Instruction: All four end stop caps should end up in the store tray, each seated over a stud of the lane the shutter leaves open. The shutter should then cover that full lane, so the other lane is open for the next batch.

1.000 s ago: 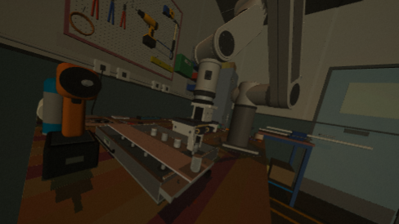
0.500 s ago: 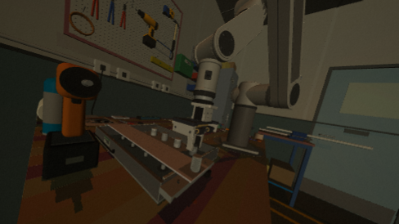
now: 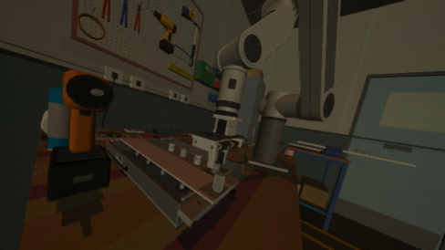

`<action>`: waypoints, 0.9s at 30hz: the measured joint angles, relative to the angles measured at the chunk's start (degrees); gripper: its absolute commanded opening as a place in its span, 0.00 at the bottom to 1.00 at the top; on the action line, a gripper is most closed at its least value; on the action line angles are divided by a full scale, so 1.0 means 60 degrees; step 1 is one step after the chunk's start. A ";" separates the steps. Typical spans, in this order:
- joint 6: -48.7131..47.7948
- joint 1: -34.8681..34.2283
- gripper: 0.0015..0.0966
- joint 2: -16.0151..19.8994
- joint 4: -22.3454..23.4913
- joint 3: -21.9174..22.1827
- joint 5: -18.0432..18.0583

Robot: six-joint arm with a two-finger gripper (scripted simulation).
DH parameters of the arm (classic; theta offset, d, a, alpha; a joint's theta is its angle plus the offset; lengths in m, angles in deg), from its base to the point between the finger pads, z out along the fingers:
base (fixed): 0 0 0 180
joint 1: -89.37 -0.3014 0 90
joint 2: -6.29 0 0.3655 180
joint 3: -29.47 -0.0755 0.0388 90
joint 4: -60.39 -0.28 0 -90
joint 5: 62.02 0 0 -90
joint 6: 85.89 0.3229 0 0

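Observation:
Several grey end stop caps sit in a row along the far lane of the store tray (image 3: 175, 175), the nearest cap (image 3: 218, 183) standing behind the shutter's handle at the tray's near right end and others (image 3: 197, 159) further back. A brown shutter (image 3: 171, 166) lies along the tray beside that row, over the other lane, where small studs (image 3: 148, 162) show toward the near side. My gripper (image 3: 219, 157) hangs straight down over the right part of the tray, right at the nearest cap. Its fingers are open and hold nothing.
An orange and black power tool (image 3: 82, 137) stands on a black box left of the tray. The robot's grey base column (image 3: 268, 141) rises right behind the tray. A blue-framed table (image 3: 319, 182) stands to the right, and a pegboard (image 3: 137, 32) hangs on the wall.

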 measured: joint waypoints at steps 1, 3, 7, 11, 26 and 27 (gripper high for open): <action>0.0000 0.0000 0.47 0.0000 0.0000 0.0000 0.0000; 0.0000 0.0000 0.47 0.0000 0.0000 0.0000 0.0000; 0.0000 0.0000 0.47 0.0000 0.0000 0.0000 0.0000; 0.0000 0.0000 0.47 -0.0028 0.0000 0.0007 -0.0040; 0.0000 0.0000 0.47 -0.0916 0.0000 0.0355 -0.1259; 0.0000 0.0000 0.47 -0.0950 0.0000 0.0372 -0.1310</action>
